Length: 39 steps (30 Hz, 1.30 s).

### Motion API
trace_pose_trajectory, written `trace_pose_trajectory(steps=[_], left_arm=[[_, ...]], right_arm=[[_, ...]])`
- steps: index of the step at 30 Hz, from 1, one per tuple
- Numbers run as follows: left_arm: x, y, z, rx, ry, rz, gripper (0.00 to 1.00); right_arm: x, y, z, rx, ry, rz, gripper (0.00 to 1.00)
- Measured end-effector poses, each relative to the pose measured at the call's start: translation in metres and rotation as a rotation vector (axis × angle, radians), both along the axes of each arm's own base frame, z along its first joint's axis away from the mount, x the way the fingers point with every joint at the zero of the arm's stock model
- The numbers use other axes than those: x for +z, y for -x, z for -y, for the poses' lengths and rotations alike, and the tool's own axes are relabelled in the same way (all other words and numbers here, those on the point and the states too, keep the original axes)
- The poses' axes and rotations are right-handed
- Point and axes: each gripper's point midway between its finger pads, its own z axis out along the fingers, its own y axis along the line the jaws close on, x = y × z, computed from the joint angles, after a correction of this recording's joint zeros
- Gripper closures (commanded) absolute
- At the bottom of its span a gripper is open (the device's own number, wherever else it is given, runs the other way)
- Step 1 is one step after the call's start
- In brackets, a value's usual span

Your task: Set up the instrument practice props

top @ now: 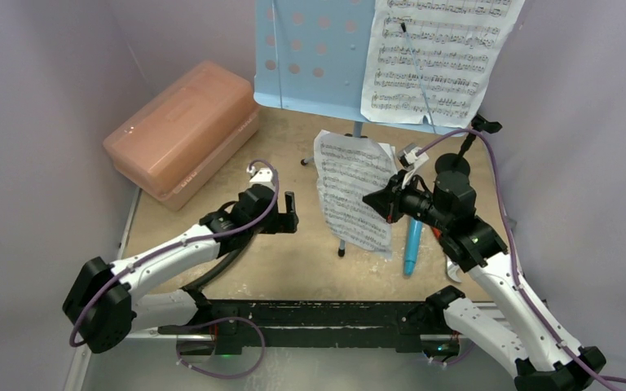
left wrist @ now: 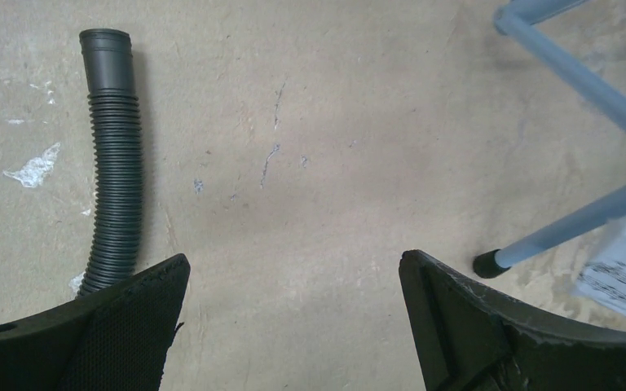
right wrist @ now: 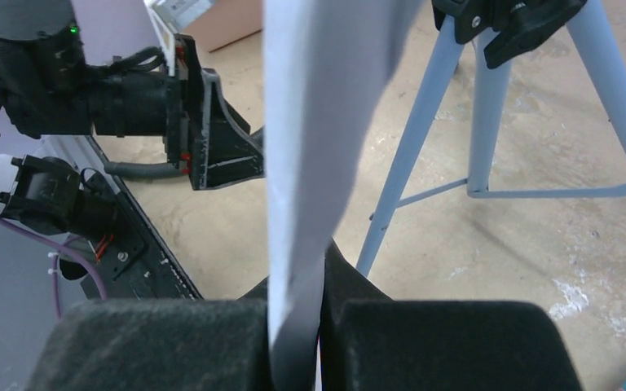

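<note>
The light-blue perforated music stand (top: pixel 310 57) stands at the back, and one sheet-music page (top: pixel 440 57) rests on its right half. My right gripper (top: pixel 387 204) is shut on the right edge of the second page (top: pixel 354 191) and holds it upright above the table, in front of the tripod. In the right wrist view that page (right wrist: pixel 310 163) runs edge-on between the pads of the right gripper (right wrist: pixel 293 326). The turquoise microphone (top: pixel 412 244) lies on the table beside the right arm. The black mic stand (top: pixel 473 138) rises behind that arm. My left gripper (top: pixel 289 213) hangs open and holds nothing, left of the page.
A salmon-pink case (top: pixel 183 130) sits at the back left. A black ribbed hose (left wrist: pixel 114 179) curves on the table by the left gripper (left wrist: pixel 293 277). The tripod legs (left wrist: pixel 570 81) spread across the middle, also as the tripod (right wrist: pixel 481 122) in the right wrist view.
</note>
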Motion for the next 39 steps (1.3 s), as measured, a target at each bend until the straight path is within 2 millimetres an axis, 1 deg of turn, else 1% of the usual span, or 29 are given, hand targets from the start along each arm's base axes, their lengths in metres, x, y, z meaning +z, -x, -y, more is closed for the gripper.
trace_pose_trajectory(steps=[2,7,11,18,20,22,29,36,39], left_arm=[[-0.01,-0.001,0.001,-0.001,-0.044,-0.048,0.01],[-0.022,0.001,0.006,-0.044,-0.081,-0.097,0.01],[-0.026,0.003,0.009,-0.066,-0.084,-0.114,0.01],[-0.037,0.005,0.01,-0.087,-0.117,-0.153,0.01],[-0.036,0.004,0.012,-0.092,-0.116,-0.154,0.01],[-0.034,0.003,0.013,-0.094,-0.112,-0.151,0.01],[-0.026,0.003,0.014,-0.101,-0.099,-0.13,0.01],[-0.006,0.0,0.016,-0.103,-0.06,-0.085,0.01],[0.002,-0.002,0.014,-0.092,-0.062,-0.072,0.01]], right_arm=[[-0.002,0.001,0.002,-0.007,0.01,-0.008,1.0],[0.001,0.005,0.005,0.005,0.035,0.004,1.0],[0.011,0.013,0.0,0.077,0.045,0.032,1.0],[0.015,0.022,-0.01,0.2,0.082,0.039,1.0],[0.016,0.025,-0.01,0.22,0.095,0.043,1.0],[0.022,0.028,-0.009,0.234,0.104,0.06,1.0],[0.064,0.032,-0.01,0.261,0.093,0.17,1.0],[0.09,0.037,-0.012,0.288,0.069,0.215,1.0],[0.103,0.038,-0.014,0.303,0.057,0.232,1.0]])
